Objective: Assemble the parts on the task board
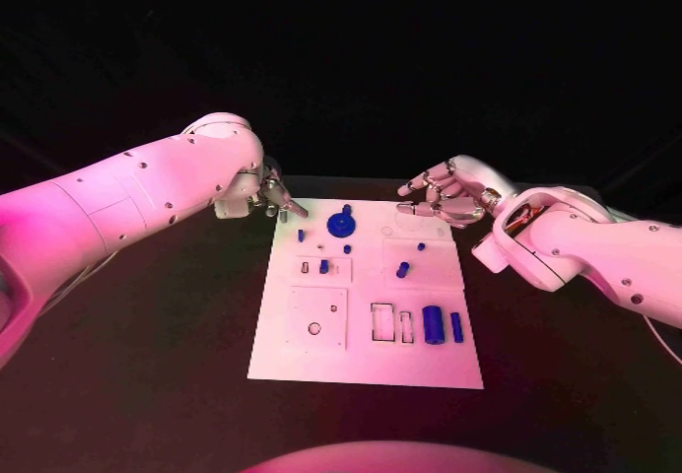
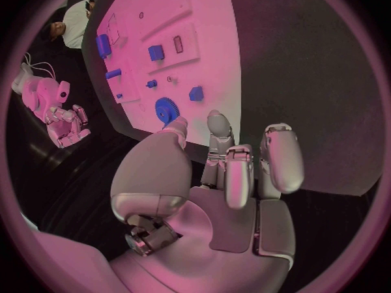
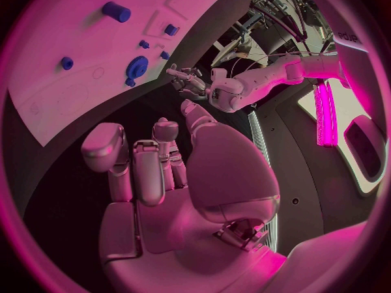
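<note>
Since both hands hover empty at the board's far corners, you look poised to start: left hand is shut and right hand has fingers partly open, holding nothing. Blue parts lie on the board, the gear near its far edge, between the hands.

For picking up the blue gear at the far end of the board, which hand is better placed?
Probably the left hand: it hovers empty by the board's far left corner, nearer the blue gear than the right hand.

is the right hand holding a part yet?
No: in the right wrist view the right hand has its fingers apart with nothing in them, off the task board.
</note>
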`<state>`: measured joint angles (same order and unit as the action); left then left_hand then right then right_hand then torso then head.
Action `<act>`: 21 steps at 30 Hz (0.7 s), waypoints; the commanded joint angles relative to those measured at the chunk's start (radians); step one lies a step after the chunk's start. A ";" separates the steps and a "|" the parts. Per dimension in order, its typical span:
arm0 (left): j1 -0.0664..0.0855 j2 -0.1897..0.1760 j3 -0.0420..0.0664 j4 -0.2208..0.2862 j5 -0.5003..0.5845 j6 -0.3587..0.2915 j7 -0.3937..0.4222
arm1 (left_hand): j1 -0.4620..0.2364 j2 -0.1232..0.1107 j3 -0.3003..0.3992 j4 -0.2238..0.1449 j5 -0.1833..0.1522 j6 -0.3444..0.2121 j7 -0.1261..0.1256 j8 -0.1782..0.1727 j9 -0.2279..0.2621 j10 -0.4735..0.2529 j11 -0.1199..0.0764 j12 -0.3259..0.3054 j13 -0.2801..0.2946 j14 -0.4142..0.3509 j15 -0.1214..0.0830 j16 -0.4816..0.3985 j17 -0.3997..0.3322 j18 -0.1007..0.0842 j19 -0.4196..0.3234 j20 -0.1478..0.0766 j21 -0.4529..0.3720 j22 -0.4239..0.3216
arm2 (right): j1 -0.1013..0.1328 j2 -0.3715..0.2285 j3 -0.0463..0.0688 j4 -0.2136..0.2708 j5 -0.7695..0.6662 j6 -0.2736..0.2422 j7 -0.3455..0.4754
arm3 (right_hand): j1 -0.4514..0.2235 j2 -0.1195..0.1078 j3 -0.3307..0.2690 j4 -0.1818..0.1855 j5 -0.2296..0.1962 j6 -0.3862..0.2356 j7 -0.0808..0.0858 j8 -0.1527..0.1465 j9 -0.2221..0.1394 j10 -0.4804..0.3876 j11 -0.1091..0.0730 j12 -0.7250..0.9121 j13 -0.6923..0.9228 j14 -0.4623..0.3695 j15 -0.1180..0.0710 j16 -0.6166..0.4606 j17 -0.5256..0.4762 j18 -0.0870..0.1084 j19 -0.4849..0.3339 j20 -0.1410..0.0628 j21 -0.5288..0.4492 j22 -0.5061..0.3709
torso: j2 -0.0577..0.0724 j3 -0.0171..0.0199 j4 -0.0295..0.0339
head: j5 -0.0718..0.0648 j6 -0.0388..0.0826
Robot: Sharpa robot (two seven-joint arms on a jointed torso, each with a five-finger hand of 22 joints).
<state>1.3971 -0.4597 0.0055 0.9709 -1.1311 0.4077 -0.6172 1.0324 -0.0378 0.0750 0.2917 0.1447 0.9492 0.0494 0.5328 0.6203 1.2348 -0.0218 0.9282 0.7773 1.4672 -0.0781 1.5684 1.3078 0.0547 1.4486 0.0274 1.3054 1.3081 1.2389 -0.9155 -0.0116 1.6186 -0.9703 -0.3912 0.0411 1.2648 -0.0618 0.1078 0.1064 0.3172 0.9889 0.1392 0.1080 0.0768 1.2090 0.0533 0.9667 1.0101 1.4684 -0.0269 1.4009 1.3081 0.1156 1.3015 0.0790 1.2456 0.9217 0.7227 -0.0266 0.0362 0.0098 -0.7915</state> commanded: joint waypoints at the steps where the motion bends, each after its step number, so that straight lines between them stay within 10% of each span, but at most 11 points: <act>1: -0.003 0.014 -0.001 -0.009 -0.006 0.034 0.046 | 0.000 0.009 -0.009 0.001 0.001 0.007 -0.002 0.004 -0.002 0.007 -0.001 0.007 0.003 0.104 -0.004 0.002 0.263 0.014 0.008 0.001 0.006 0.017 | -0.001 0.003 0.000 -0.001 -0.002 0.015 0.010 | -0.002 0.003 -0.007 -0.001 -0.004 0.000 0.000 0.004 -0.002 -0.006 -0.002 -0.005 0.000 0.045 0.002 -0.002 0.004 0.006 -0.009 -0.001 -0.003 0.000 | -0.001 0.0002 0.0004 | 0.000 -0.002; 21: -0.027 0.047 -0.011 -0.044 -0.003 0.073 0.049 | 0.022 0.021 -0.023 -0.004 0.004 0.017 -0.009 0.018 -0.004 0.018 -0.007 0.021 0.013 0.104 -0.009 0.002 0.263 0.012 0.014 -0.004 0.015 0.027 | -0.002 0.007 0.000 0.004 -0.002 0.020 0.009 | -0.001 0.004 -0.007 -0.001 -0.004 0.000 0.000 0.005 -0.002 -0.006 -0.002 -0.005 -0.001 0.045 0.002 -0.003 0.004 0.005 -0.009 0.000 -0.004 0.000 | -0.001 0.0019 -0.0004 | 0.000 -0.006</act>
<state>1.3711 -0.4181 -0.0054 0.9294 -1.1318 0.4457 -0.5789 1.0473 -0.0210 0.0584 0.2863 0.1447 0.9577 0.0409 0.5461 0.6172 1.2486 -0.0282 0.9443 0.7886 1.4671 -0.0781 1.5684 1.3076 0.0548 1.4562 0.0269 1.3167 1.3078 1.2379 -0.9093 -0.0116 1.6201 -0.9698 -0.3866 0.0420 1.2648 -0.0619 0.1078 0.1063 0.3172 0.9889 0.1392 0.1080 0.0760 1.2093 0.0535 0.9668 1.0102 1.4683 -0.0269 1.4009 1.3079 0.1155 1.3016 0.0791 1.2457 0.9218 0.7216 -0.0250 0.0362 0.0098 -0.7961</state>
